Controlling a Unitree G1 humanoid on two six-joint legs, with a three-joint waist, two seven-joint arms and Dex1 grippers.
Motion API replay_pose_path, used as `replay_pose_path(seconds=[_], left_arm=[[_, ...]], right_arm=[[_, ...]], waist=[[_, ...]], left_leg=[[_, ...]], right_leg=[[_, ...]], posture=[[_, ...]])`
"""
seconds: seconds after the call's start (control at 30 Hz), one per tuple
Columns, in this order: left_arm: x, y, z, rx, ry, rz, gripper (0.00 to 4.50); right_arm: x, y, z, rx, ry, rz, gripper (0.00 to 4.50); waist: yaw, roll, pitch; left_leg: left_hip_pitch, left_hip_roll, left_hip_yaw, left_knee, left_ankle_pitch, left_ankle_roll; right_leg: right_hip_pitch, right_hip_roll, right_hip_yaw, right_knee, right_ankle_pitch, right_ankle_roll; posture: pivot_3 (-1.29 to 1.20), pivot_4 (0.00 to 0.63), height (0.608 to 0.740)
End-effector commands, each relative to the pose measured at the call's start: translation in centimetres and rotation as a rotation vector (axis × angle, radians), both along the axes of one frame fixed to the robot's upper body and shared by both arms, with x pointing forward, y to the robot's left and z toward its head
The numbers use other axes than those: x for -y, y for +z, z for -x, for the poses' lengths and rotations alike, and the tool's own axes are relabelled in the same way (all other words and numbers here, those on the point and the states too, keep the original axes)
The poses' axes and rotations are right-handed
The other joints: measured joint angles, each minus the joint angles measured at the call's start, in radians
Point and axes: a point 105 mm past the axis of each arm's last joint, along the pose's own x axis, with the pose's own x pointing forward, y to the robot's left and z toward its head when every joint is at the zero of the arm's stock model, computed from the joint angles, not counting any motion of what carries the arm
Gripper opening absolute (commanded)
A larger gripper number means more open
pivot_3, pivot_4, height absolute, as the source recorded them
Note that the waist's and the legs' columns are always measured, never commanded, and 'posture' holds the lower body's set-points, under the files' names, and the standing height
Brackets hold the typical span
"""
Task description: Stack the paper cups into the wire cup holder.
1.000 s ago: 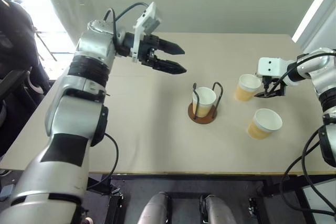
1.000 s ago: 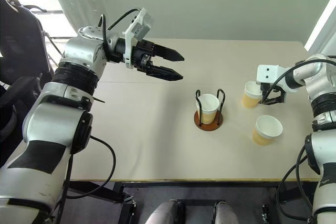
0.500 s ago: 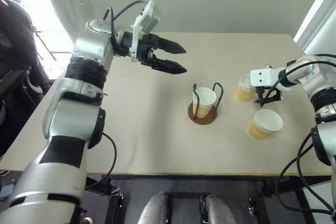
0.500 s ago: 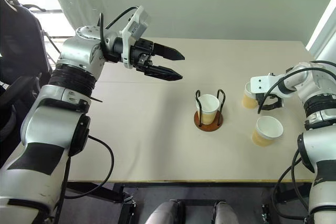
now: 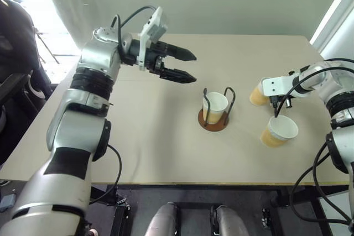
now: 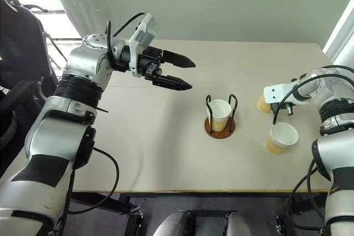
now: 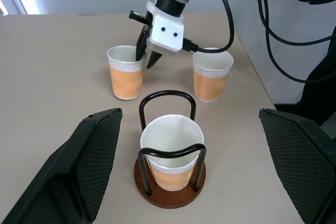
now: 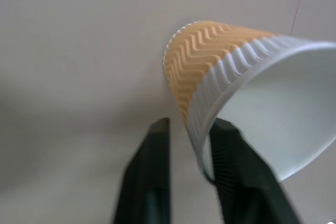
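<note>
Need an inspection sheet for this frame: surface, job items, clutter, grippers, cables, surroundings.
Surface: beige table, bare around the job's things.
Job's things: wire cup holder mid-table with one paper cup inside; far cup and near cup stand loose at the right.
Clutter: nothing seen.
Grippers: left gripper open, above the table, holding nothing; right gripper closing on the far cup's rim, one finger inside, one outside.
Cables: black cables loop along both arms.
Surroundings: pale wall behind, a bright window at the left.

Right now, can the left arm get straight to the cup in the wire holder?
Probably yes. The left end effector hovers open above bare table, with nothing between it and the cup in the holder.
</note>
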Motion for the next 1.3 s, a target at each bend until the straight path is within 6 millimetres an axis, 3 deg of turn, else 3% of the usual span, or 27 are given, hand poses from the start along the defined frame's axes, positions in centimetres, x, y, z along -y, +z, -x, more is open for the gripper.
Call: replay_pose_path(seconds=[0.03, 0.2, 0.33, 0.53, 0.77, 1.13, 1.3], left_arm=[[-0.2, 0.7, 0.6, 0.039, -0.042, 0.001, 4.5], [-1.1, -0.2, -0.1, -0.003, 0.009, -0.004, 4.5], [-2.5, -2.1, -0.2, -0.047, 0.043, -0.016, 4.5], [-4.2, -4.4, 0.1, -0.079, 0.063, 0.012, 4.5], [-4.5, -6.3, 0.4, -0.07, 0.049, 0.042, 4.5], [-4.0, -4.0, 1.3, 0.004, -0.015, 0.026, 4.5], [-5.0, -4.9, 1.3, 0.05, -0.012, -0.096, 4.5]], right_arm=[[0.0, 1.9, -0.2, 0.043, 0.015, 0.014, 0.02], [-0.3, 2.3, 0.4, 0.008, 0.06, 0.027, 0.02], [-0.6, 3.5, 1.3, -0.018, 0.134, 0.077, 0.02], [-2.4, 5.5, 2.9, -0.041, 0.216, 0.059, 0.02], [-4.4, 7.9, 4.1, -0.017, 0.265, 0.046, 0.02], [-7.1, 10.2, 6.3, 0.007, 0.337, 0.032, 0.02], [-8.4, 11.7, 6.7, 0.044, 0.367, 0.034, 0.02]], waist=[[0.0, 0.0, 0.0], [0.0, 0.0, 0.0], [-0.003, 0.0, 0.0], [-0.008, 0.0, 0.0], [-0.006, 0.0, 0.0], [-0.009, 0.0, 0.0], [-0.011, 0.0, 0.0]], left_leg=[[0.0, 0.0, 0.0, 0.0, 0.0, 0.0], [0.0, 0.0, 0.0, 0.0, 0.0, 0.0], [0.0, 0.0, 0.0, -0.001, -0.001, -0.001], [0.0, 0.001, 0.0, -0.001, -0.001, -0.001], [0.0, 0.0, 0.0, 0.0, 0.001, 0.0], [0.001, 0.0, -0.001, -0.001, 0.003, -0.002], [0.001, 0.0, -0.001, -0.001, 0.003, -0.002]], right_leg=[[0.0, 0.0, 0.0, 0.0, 0.0, 0.0], [0.0, 0.0, 0.0, 0.0, 0.0, 0.0], [0.0, 0.0, 0.0, 0.0, -0.001, -0.001], [0.0, 0.0, -0.001, 0.0, -0.002, -0.002], [0.0, 0.0, -0.001, 0.0, -0.002, -0.003], [0.001, 0.001, -0.001, 0.0, -0.003, -0.005], [0.001, 0.001, 0.0, 0.0, -0.003, -0.005]], posture=[[0.0, 0.15, 0.74], [0.0, 0.15, 0.74], [0.0, 0.15, 0.74], [0.0, 0.15, 0.74], [0.0, 0.15, 0.74], [0.0, 0.15, 0.74], [0.0, 0.15, 0.74]])
